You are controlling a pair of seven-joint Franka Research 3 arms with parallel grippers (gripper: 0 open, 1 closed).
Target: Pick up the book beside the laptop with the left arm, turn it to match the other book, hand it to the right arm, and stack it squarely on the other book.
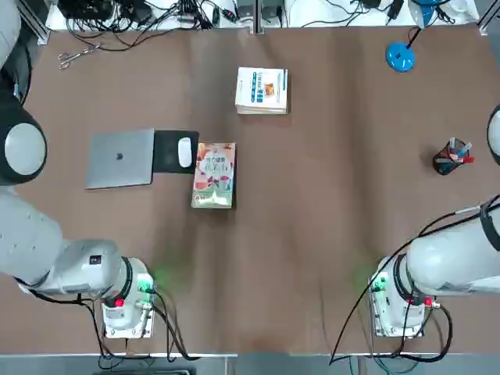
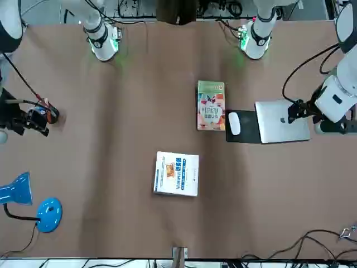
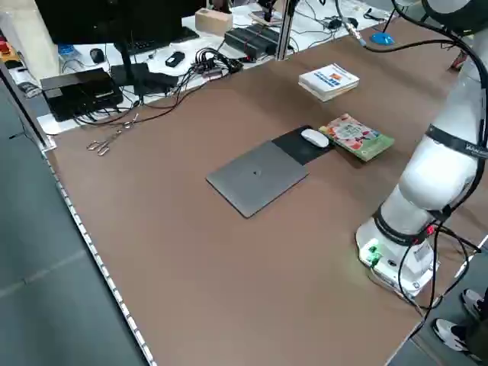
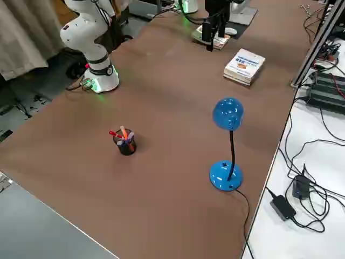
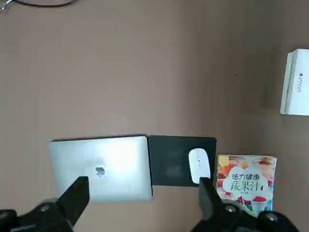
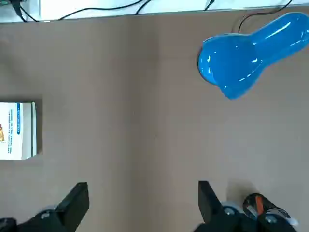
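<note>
The book [image 1: 214, 175], peach-orange with a green band, lies flat right of the black mouse pad next to the silver laptop [image 1: 119, 158]. The other book [image 1: 262, 91], white with blue text, lies farther back near the table's middle. My left gripper [image 5: 143, 188] hangs open high above the laptop and the pad, holding nothing; the front view shows the left gripper [image 2: 293, 110] over the laptop's outer edge. My right gripper [image 6: 142, 188] is open and empty over the robot's right part of the table, near the pen cup [image 6: 258, 205], far from both books.
A white mouse [image 1: 185, 152] sits on the mouse pad [image 1: 168, 151]. A blue desk lamp [image 1: 400, 56] stands at the back right and a black pen cup [image 1: 451, 156] at the right. Scissors [image 1: 74, 55] and cables lie along the back edge.
</note>
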